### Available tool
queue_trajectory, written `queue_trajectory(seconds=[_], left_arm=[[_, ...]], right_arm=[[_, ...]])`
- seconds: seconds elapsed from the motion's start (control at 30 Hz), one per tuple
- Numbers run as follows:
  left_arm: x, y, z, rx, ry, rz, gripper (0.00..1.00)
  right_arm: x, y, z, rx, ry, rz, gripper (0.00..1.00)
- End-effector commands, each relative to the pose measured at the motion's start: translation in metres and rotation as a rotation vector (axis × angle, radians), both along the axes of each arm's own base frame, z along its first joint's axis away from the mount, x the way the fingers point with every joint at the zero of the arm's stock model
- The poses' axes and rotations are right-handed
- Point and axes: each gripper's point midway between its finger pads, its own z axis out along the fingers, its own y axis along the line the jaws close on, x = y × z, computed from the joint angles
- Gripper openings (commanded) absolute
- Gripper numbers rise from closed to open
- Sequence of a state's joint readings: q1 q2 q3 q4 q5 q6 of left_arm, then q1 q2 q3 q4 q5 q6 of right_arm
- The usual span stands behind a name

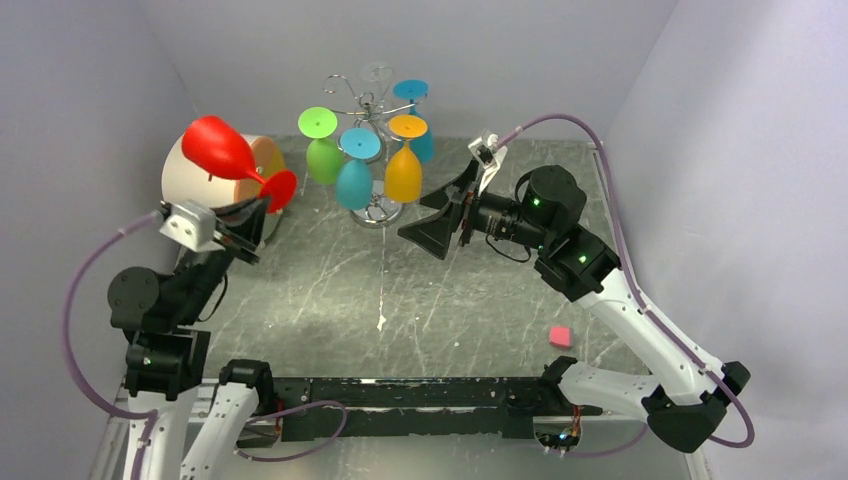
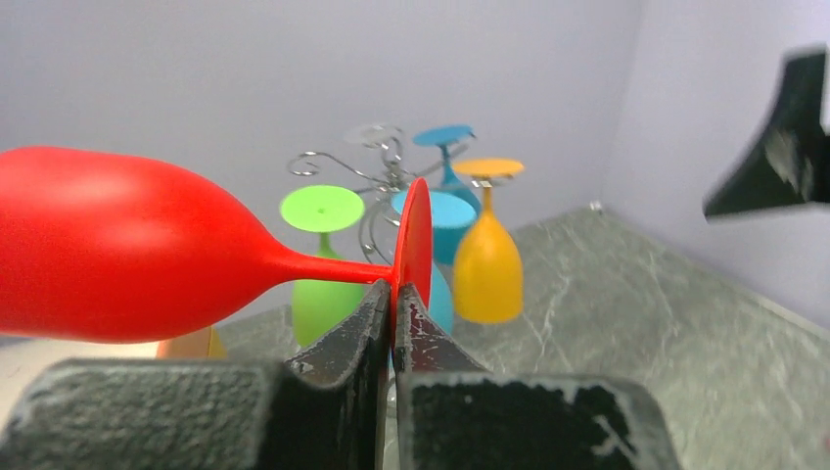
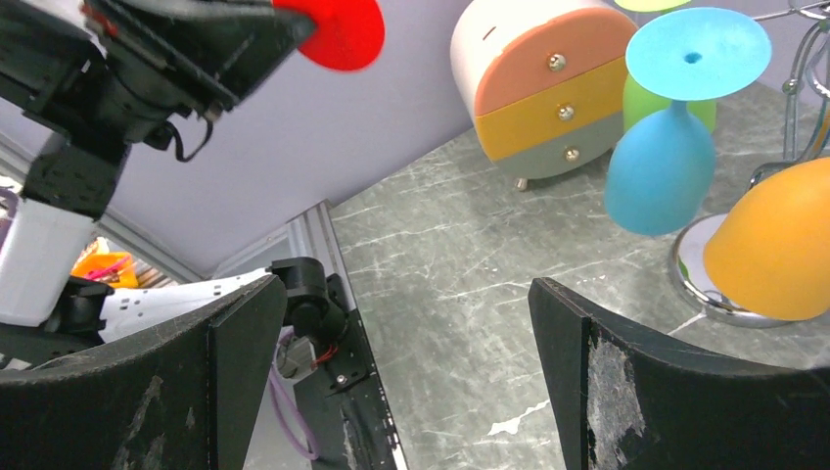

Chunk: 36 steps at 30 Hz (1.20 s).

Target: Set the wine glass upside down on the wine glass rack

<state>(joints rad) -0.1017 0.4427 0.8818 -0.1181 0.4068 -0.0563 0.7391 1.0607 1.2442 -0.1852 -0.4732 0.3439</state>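
Left arm holds the task's piece aloft at 10 o'clock over the table: the glossy red, opaque wine glass (image 1: 220, 148) lies on its side in the air. Its rounded bowl points away toward the wall, and its thin stem runs level to the flat round foot. Your left gripper (image 1: 262, 203) is clamped on the edge of that foot, its black pads pressed flat against either face of the disc.

At 12 o'clock stands the tall silver wire rack (image 1: 368, 100) with a twisted stem, curled arms and a mirror-bright round base. Five glasses already hang from it bowl-down: lime green (image 1: 322, 150), sky blue (image 1: 355, 175), amber orange (image 1: 403, 165), teal and clear.

Your right gripper (image 1: 428, 218) hovers at 1 o'clock just beside the orange glass, fingers spread wide and holding nothing.

The red glass looks like moulded plastic: probably light, stiff and slick, and less fragile than real glass. A pinch on the thin foot rim leaves the heavier bowl hanging off to one side, so expect it to swing or slip. The stem just under the foot looks the steadier hold, and it is also the part that must slide into a wire loop.

Behind the glass sits a cream rounded drawer box (image 3: 538, 88). A small pink block (image 1: 560, 336) lies at 4 o'clock on the grey veined tabletop (image 1: 330, 290).
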Motion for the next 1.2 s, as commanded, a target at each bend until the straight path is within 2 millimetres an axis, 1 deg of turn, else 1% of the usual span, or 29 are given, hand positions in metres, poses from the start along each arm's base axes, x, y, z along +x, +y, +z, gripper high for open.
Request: queue_trajectory(seconds=[0.0,0.13,0.23,0.33,0.4,0.43,0.53,0.6,0.67,0.77,0.83,1.0,1.17], left_arm=[[0.018,0.031,0.027,-0.246,0.083,0.170,0.07],[0.034,0.039,0.031,-0.344,0.165,0.224,0.07],[0.043,0.039,0.037,-0.402,0.197,0.225,0.07],[0.055,0.040,0.042,-0.397,0.221,0.243,0.07],[0.067,0.040,0.042,-0.396,0.254,0.254,0.07],[0.070,0.040,0.046,-0.403,0.256,0.254,0.07],[0.079,0.034,0.056,-0.428,0.261,0.222,0.07],[0.086,0.025,0.063,-0.440,0.264,0.176,0.07],[0.095,0.017,0.068,-0.451,0.281,0.132,0.07],[0.110,0.011,0.073,-0.481,0.298,0.104,0.07],[0.118,0.012,0.077,-0.495,0.294,0.112,0.07],[0.145,0.022,0.079,-0.512,0.321,0.157,0.07],[0.176,0.026,0.076,-0.536,0.356,0.087,0.07]], right_arm=[[-0.003,-0.006,0.009,0.018,-0.052,-0.020,1.00],[-0.003,-0.008,0.008,0.015,-0.053,-0.024,1.00],[-0.004,-0.010,0.009,0.013,-0.057,-0.025,1.00],[-0.005,-0.013,0.010,0.011,-0.069,-0.034,1.00],[-0.005,-0.016,0.011,0.010,-0.078,-0.050,1.00],[-0.005,-0.018,0.013,0.010,-0.085,-0.055,1.00],[-0.008,-0.021,0.015,0.016,-0.099,-0.057,1.00],[-0.009,-0.022,0.015,0.024,-0.102,-0.057,1.00],[-0.010,-0.022,0.012,0.026,-0.098,-0.057,1.00],[-0.005,-0.026,0.006,0.001,-0.092,-0.089,1.00],[-0.002,-0.030,0.005,-0.009,-0.096,-0.117,1.00],[-0.005,-0.037,0.007,0.006,-0.119,-0.135,1.00],[-0.006,-0.039,0.008,-0.007,-0.129,-0.139,1.00]])
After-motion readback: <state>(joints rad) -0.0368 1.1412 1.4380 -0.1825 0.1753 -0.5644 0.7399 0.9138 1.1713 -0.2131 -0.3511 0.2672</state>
